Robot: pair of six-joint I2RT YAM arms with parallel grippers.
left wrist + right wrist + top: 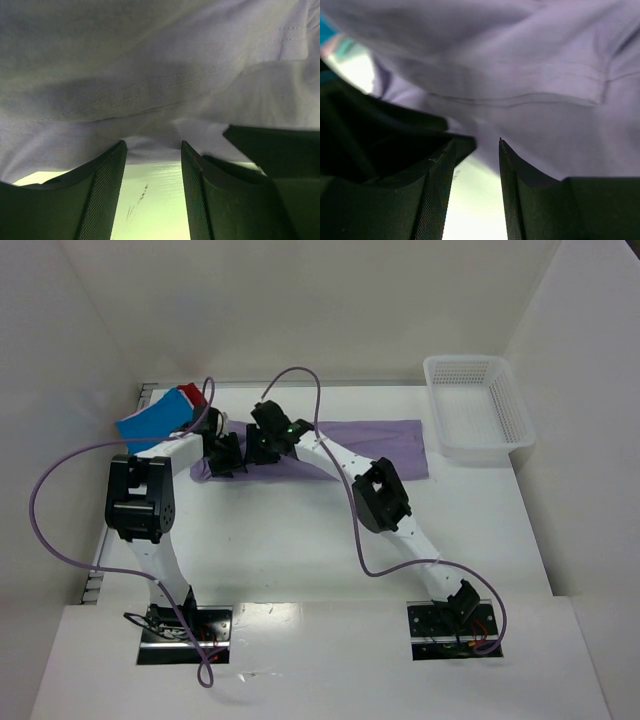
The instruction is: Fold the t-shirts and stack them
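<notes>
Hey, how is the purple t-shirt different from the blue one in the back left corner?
The purple t-shirt lies stretched as a long strip across the back of the table; the blue t-shirt is folded into a compact square. The left gripper and right gripper are at the purple one's left end, none at the blue one. The blue one overlaps a red shirt; the purple one shows none beside it. Both are plain cloth.

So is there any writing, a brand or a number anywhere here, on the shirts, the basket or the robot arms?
No text can be read in any view.
Lavender t-shirt: plain cloth, only stitched seams, also seen close up in both wrist views.
Blue folded t-shirt: no print shows.
Red t-shirt: no print shows.
White mesh basket: no label.
Left arm and right arm: no legible marking.
</notes>
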